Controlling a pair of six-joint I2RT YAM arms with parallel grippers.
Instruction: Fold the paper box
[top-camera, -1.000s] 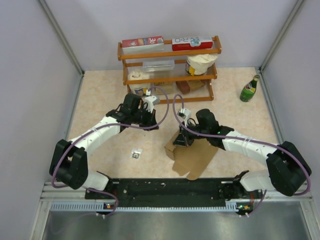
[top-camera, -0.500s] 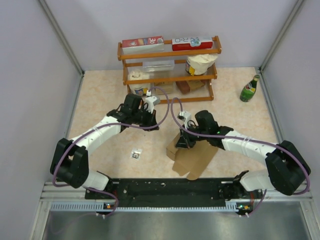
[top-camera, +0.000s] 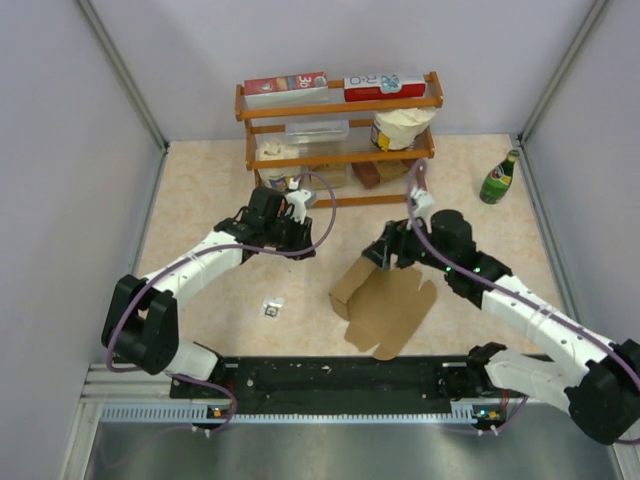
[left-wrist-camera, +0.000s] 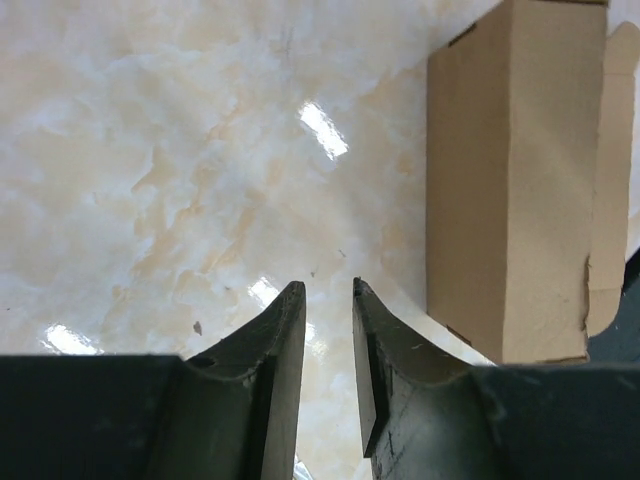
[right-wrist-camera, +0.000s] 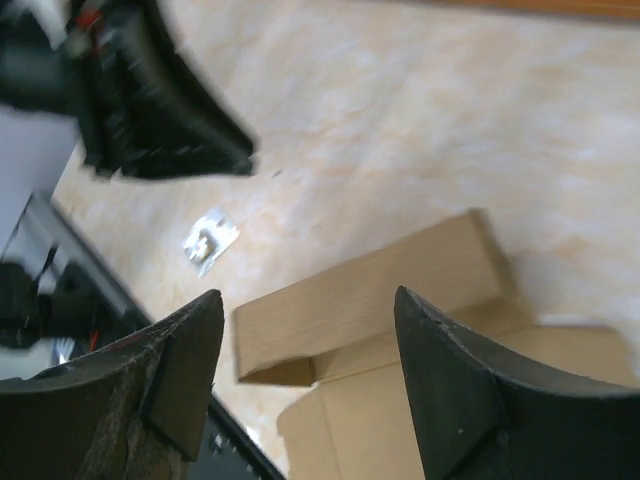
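Right pincer (top-camera: 388, 250) has lifted off the flat brown cardboard paper box (top-camera: 390, 312), wide open and empty. Left pincer (left-wrist-camera: 328, 292) is a little open, empty. Best pinch the raised flap (top-camera: 346, 290) near its crease.

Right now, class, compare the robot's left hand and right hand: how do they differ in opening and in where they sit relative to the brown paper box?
The left hand has its jaws only a narrow gap apart; the right hand has its jaws wide. The left hand faces bare tabletop, with the paper box off to one side; the right hand looks at the box at a slant. Both hands hold nothing.
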